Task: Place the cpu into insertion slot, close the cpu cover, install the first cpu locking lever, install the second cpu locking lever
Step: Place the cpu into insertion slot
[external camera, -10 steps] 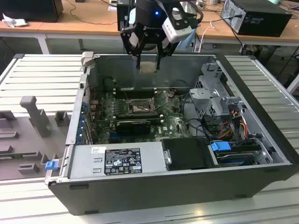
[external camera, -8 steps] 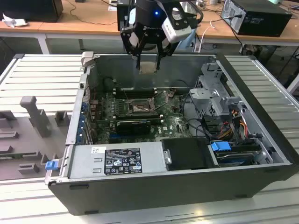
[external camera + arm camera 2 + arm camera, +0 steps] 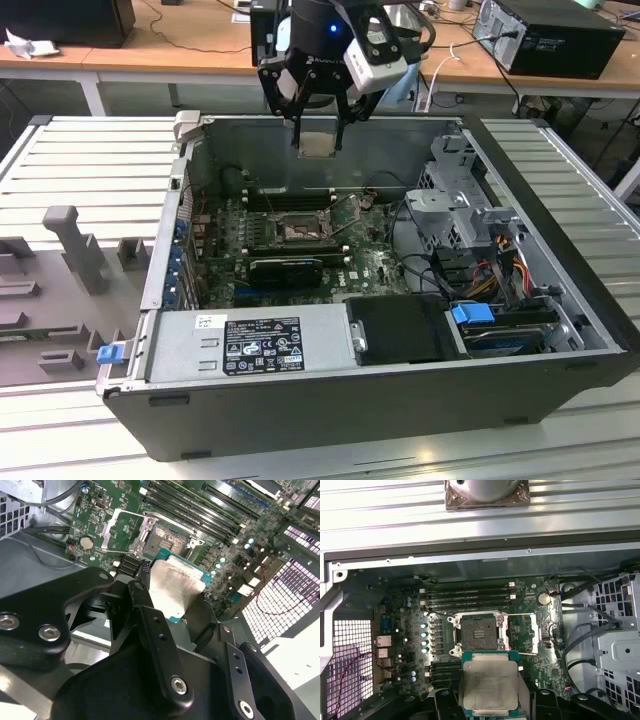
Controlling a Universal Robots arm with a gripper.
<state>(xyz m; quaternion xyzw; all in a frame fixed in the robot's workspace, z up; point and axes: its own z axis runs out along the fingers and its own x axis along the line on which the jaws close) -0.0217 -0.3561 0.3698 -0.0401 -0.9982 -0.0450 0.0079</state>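
Observation:
My gripper hangs above the open computer case, shut on the cpu, a small square chip with a pale metal top. Both wrist views show the cpu pinched between the black fingers. Below it on the motherboard lies the insertion slot, square, dark and uncovered. The cpu cover is swung open beside the slot, a thin metal frame with a cut-out centre. The chip is well above the slot, apart from it.
Long memory slots run beside the socket. A black graphics card, the grey power supply and a drive cage with cables crowd the case. Case walls rise around the board. Grey fixtures stand at the exterior view's left.

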